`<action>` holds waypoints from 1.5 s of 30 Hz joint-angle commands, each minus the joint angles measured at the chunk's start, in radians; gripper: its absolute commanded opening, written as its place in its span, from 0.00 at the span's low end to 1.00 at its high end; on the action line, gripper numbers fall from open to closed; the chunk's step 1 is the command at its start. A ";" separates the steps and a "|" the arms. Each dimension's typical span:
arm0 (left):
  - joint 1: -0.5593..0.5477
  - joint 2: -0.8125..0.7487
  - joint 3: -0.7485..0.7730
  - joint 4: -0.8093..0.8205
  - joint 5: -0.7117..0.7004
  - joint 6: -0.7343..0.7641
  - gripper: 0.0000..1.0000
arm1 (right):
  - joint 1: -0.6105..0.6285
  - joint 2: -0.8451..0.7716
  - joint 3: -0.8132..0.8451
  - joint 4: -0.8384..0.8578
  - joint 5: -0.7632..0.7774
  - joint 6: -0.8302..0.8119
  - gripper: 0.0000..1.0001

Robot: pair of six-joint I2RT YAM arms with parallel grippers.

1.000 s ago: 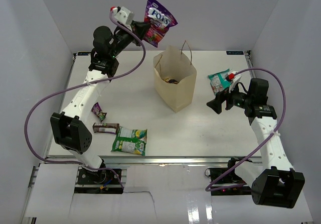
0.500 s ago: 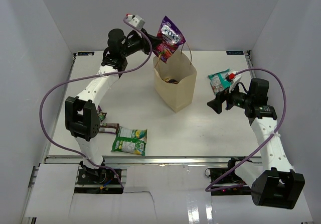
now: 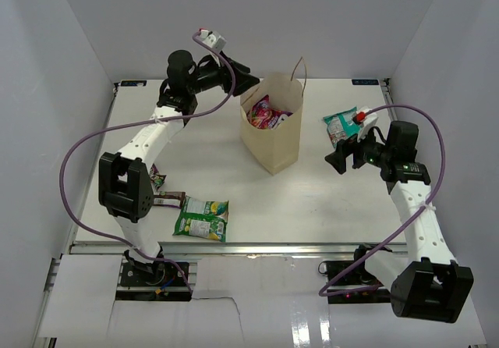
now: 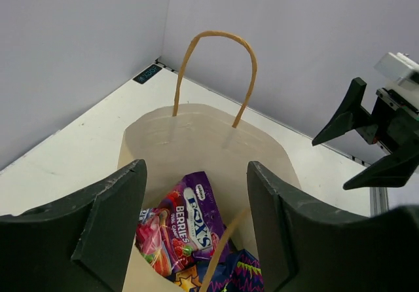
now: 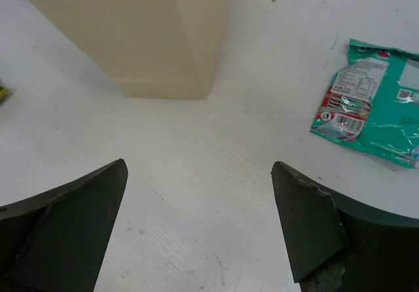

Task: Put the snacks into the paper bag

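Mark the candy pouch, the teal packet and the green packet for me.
candy pouch (image 4: 188, 221): left wrist view, printed front.
teal packet (image 5: 370, 105): right wrist view, middle panel.
green packet (image 3: 202, 218): top view, centre.

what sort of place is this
Probably a robot lab test cell, not a home: a white table boxed in by plain white walls, with a cabled left arm and right arm bolted at its near edge.

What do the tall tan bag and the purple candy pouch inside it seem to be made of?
The paper bag looks like matte kraft paper: tan, dull, with flat folded sides; its handles look like twisted paper cord. The candy pouch seems glossy printed plastic film, going by its sheen and wrinkles.
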 commanded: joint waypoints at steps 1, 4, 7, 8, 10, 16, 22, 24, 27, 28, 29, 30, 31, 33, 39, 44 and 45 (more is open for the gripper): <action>-0.002 -0.090 -0.003 0.028 -0.024 -0.002 0.74 | -0.007 0.054 0.034 0.083 0.148 0.122 0.96; 0.000 -0.145 -0.017 0.004 -0.208 0.024 0.79 | -0.007 0.169 0.098 0.111 0.360 0.310 0.95; 0.021 -0.254 -0.084 -0.047 -0.417 0.021 0.84 | -0.006 0.358 0.218 0.050 0.592 0.433 0.96; 0.027 -0.323 -0.109 -0.067 -0.467 -0.003 0.86 | -0.007 0.412 0.248 0.025 0.618 0.437 0.97; 0.050 -0.397 -0.197 -0.151 -0.570 -0.033 0.89 | -0.009 0.547 0.317 0.031 0.641 0.378 0.98; 0.079 -0.664 -0.412 -0.544 -0.649 -0.102 0.93 | -0.021 0.866 0.595 -0.006 0.491 -0.018 0.92; 0.081 -0.988 -0.754 -0.702 -0.659 -0.238 0.93 | -0.055 1.093 0.859 -0.089 0.434 -0.086 0.92; 0.081 -1.059 -0.837 -0.743 -0.679 -0.290 0.93 | -0.053 1.131 0.887 -0.096 0.425 -0.104 0.92; 0.079 -1.162 -0.914 -0.779 -0.687 -0.349 0.93 | -0.053 1.148 0.888 -0.070 0.428 -0.139 0.93; 0.081 -1.191 -0.930 -0.785 -0.687 -0.359 0.93 | -0.053 1.154 0.893 -0.073 0.431 -0.152 0.93; 0.081 -1.201 -0.940 -0.795 -0.690 -0.370 0.93 | -0.053 1.158 0.896 -0.075 0.434 -0.164 0.94; 0.081 -1.205 -0.957 -0.799 -0.691 -0.378 0.93 | -0.053 1.150 0.893 -0.075 0.429 -0.197 0.94; 0.081 -1.209 -0.962 -0.802 -0.690 -0.390 0.93 | -0.053 1.136 0.879 -0.067 0.422 -0.216 0.95; 0.081 -1.204 -0.970 -0.806 -0.687 -0.399 0.93 | -0.053 1.083 0.818 -0.002 0.393 -0.283 0.95; 0.081 -1.163 -0.976 -0.819 -0.665 -0.409 0.94 | -0.064 1.137 0.909 0.020 0.354 -0.403 0.94; 0.081 -1.158 -0.967 -0.848 -0.664 -0.421 0.94 | -0.067 1.291 1.054 -0.077 0.359 -0.396 0.95; 0.081 -1.172 -0.968 -0.851 -0.665 -0.424 0.94 | -0.070 1.300 1.057 -0.081 0.348 -0.391 0.96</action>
